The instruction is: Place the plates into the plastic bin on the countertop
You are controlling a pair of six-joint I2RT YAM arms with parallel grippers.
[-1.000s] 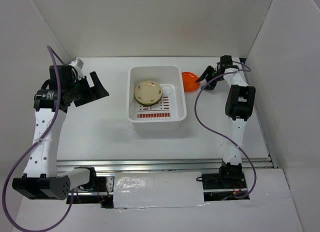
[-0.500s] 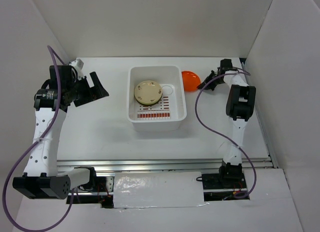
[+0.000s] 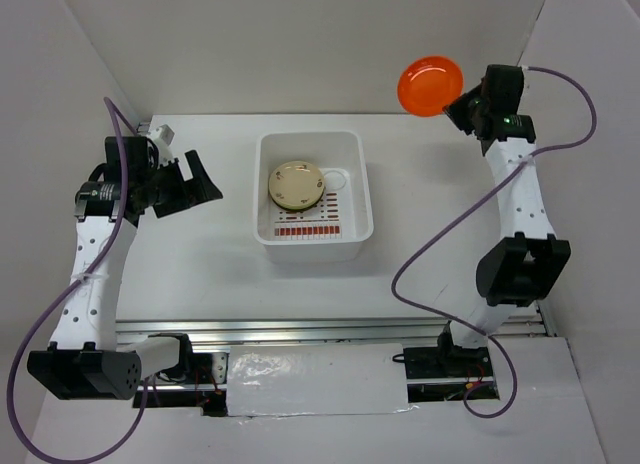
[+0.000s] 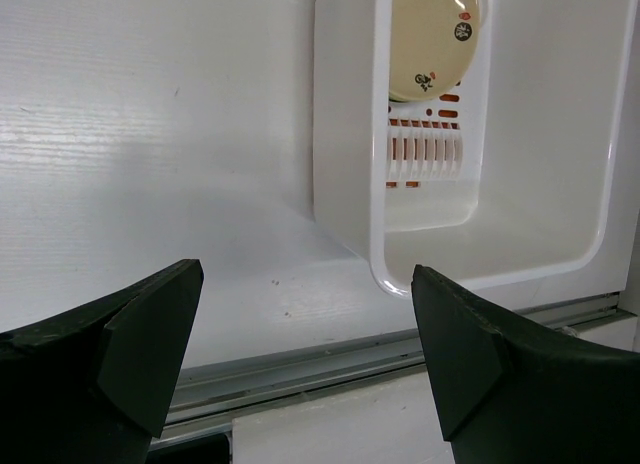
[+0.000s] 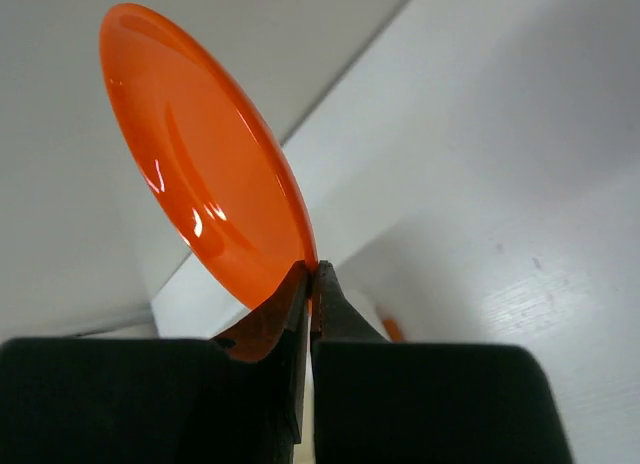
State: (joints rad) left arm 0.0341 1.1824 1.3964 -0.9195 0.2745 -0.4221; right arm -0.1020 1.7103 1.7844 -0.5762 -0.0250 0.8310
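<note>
My right gripper [image 3: 458,106] [image 5: 312,274] is shut on the rim of an orange plate [image 3: 429,84] [image 5: 200,154], held high in the air to the right of and beyond the plastic bin [image 3: 268,149] [image 4: 345,164]. A cream plate [image 3: 297,184] [image 4: 432,39] with small markings lies flat in the bin's far left part. The bin stands mid-countertop [image 3: 190,254]. My left gripper [image 3: 200,181] [image 4: 305,354] hangs open and empty left of the bin, above the countertop, its black fingers [image 4: 140,334] wide apart.
White walls [image 3: 570,104] enclose the countertop on the left, back and right. A metal rail [image 3: 330,329] [image 4: 300,369] runs along the front edge. The bin's base carries red markings [image 3: 310,224] and slots [image 4: 425,149].
The right gripper closed on the orange plate at the bin's far right corner and lifted it high up and to the right. The left arm shifted slightly.
</note>
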